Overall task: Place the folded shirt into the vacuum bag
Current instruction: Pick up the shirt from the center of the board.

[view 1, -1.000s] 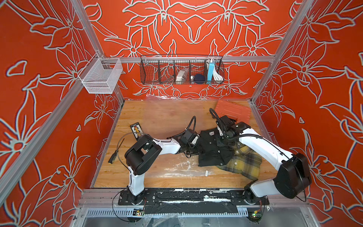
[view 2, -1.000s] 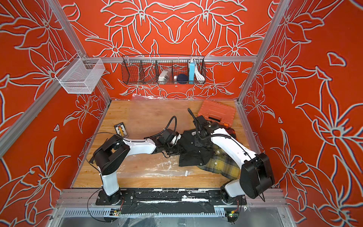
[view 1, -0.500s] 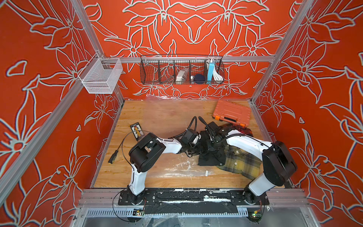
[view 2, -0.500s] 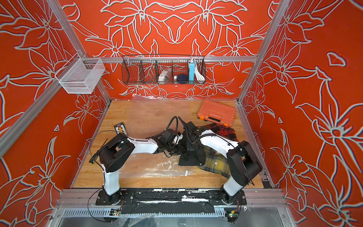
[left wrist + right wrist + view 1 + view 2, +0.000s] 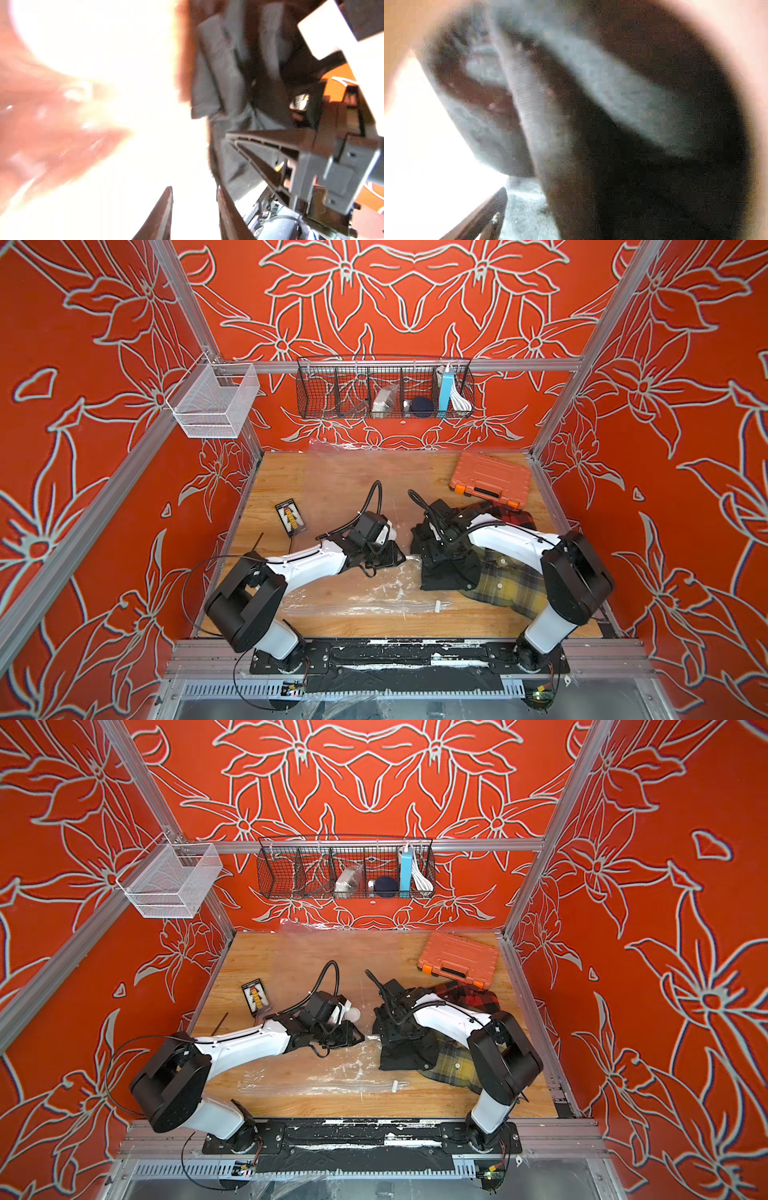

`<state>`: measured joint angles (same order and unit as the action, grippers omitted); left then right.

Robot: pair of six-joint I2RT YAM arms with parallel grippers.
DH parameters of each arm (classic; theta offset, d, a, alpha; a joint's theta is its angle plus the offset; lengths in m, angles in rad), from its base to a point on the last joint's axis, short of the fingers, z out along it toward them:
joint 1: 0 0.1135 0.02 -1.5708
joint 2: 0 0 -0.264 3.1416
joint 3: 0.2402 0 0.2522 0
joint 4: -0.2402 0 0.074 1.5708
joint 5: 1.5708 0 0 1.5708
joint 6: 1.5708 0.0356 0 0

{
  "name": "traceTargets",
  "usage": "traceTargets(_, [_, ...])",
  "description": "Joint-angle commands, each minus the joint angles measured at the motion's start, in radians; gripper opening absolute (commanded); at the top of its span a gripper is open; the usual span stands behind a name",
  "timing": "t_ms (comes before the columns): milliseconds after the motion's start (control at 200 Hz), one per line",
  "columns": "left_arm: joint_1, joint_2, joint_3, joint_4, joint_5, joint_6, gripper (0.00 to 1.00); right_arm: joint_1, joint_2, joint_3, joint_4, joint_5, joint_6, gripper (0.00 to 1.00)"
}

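Plastic vacuum bag (image 5: 374, 593) plain in both top views | left wrist glared white | jaws: cannot tell

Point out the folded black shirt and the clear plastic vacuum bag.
folded black shirt (image 5: 446, 574): in a top view, cloth by its near edge
clear plastic vacuum bag (image 5: 374, 593): in a top view, crinkled sheet near its front edge

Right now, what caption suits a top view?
Left arm and right arm bend over a clear vacuum bag and a black folded shirt on a yellow plaid shirt.
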<state>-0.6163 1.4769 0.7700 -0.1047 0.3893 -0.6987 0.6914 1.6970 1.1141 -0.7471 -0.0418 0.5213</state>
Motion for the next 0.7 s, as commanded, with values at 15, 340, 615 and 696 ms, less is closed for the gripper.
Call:
traceTargets(15, [0.032,-0.058,-0.017,-0.051,-0.017,0.016,0.36,0.037,0.094,0.033,-0.121,0.121,-0.048,0.98])
traceTargets(340, [0.055,-0.106,-0.022,-0.066,-0.002,0.023,0.36,0.083,0.279,-0.001,-0.140,0.176,-0.085,0.93])
traceTargets(615, [0.056,-0.158,-0.028,-0.128,-0.032,0.044,0.36,0.056,0.183,0.055,-0.176,0.189,-0.155,0.30])
traceTargets(696, [0.055,-0.170,-0.025,-0.148,-0.042,0.051,0.36,0.050,0.122,0.119,-0.203,0.211,-0.190,0.17])
